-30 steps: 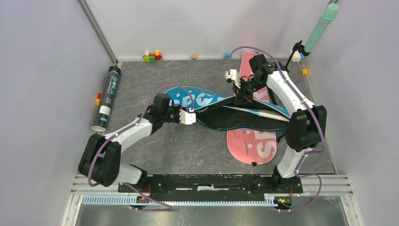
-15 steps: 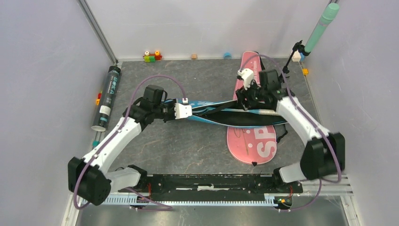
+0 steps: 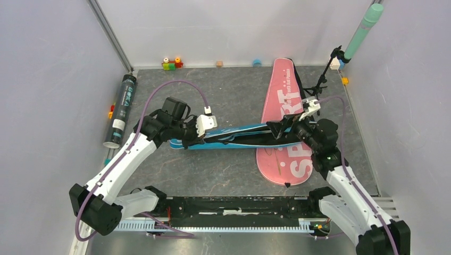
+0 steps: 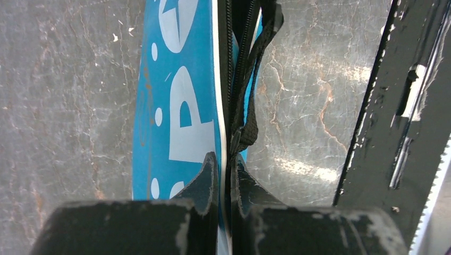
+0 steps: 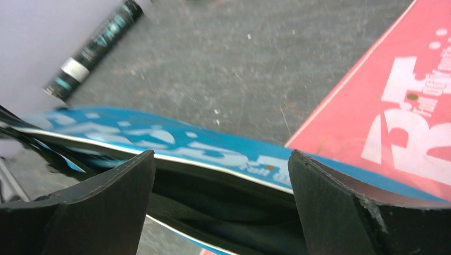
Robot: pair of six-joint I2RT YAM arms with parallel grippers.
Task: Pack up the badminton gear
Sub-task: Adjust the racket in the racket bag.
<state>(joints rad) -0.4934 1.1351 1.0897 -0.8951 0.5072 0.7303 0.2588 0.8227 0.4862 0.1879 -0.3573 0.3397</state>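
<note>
One blue bag [image 4: 175, 106] in left claw [image 4: 225, 159]

We see a blue bag [image 4: 175, 69] with white lettering and dots, black inside, a pink bag [image 3: 282, 101] lettered white, a black tube [image 3: 121, 111] with teal print and white band, a grey veined bench [image 3: 213, 170].

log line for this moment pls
left fingers: shut on blue bag edge | right fingers: open, astride blue bag | blue bag: lying across pink bag
</note>
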